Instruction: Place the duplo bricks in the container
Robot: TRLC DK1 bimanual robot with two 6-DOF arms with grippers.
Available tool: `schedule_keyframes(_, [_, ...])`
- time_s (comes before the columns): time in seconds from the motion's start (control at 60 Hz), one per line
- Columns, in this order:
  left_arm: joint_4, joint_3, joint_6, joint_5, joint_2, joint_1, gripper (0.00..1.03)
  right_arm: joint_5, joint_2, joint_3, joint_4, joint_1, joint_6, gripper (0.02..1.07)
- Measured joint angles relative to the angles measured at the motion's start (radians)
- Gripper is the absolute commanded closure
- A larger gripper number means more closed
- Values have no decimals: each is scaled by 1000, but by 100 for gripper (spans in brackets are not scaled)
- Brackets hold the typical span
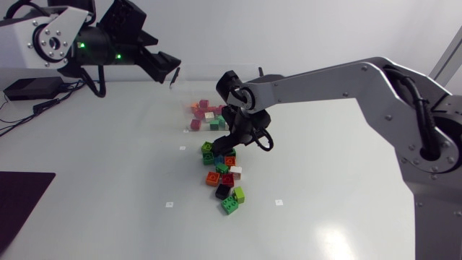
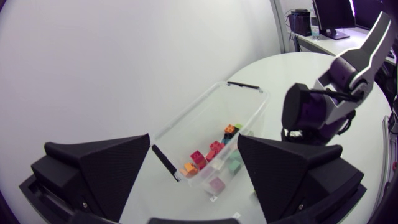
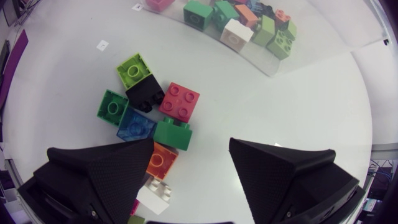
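Nearest me, a cluster of loose duplo bricks (image 1: 224, 177) lies on the white worktop (image 1: 108, 217), packed so that most touch a neighbour. Over its far end hangs the right pincer (image 3: 191, 152), pointing down, its two wedge fingers spread wide with nothing between them. Its wrist view shows a dark green brick (image 3: 173, 134) just ahead of the gap. A red brick (image 3: 180, 101) and a black brick (image 3: 144, 93) lie a little further on.

Just beyond the cluster stands the clear container (image 2: 199, 115), already holding a handful of sorted bricks (image 2: 211, 152). Furthest off, the left pincer (image 1: 164, 70) is held high above the worktop, also gaping and empty, looking down at the container.

I'd say the job is partway through, at the point of picking the next brick. The next move calls for lowering the right pincer so one finger goes either side of a single brick without nudging the ones pressed against it. It must then close and carry the brick the short way to the container.
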Motion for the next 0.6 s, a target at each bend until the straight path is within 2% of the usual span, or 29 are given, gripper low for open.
schedule_keyframes(0.35, [-49, -206, 110, 16, -170, 16, 5, 5, 58, 83, -34, 0, 0, 21])
schedule_keyframes(0.433, [-51, -229, 127, 18, -183, 16, 5, 4, 67, 92, -47, 0, 0, 32])
schedule_keyframes(0.6, [-54, -262, 138, 19, -194, 16, 5, 4, 84, 95, -50, 2, 0, 48])
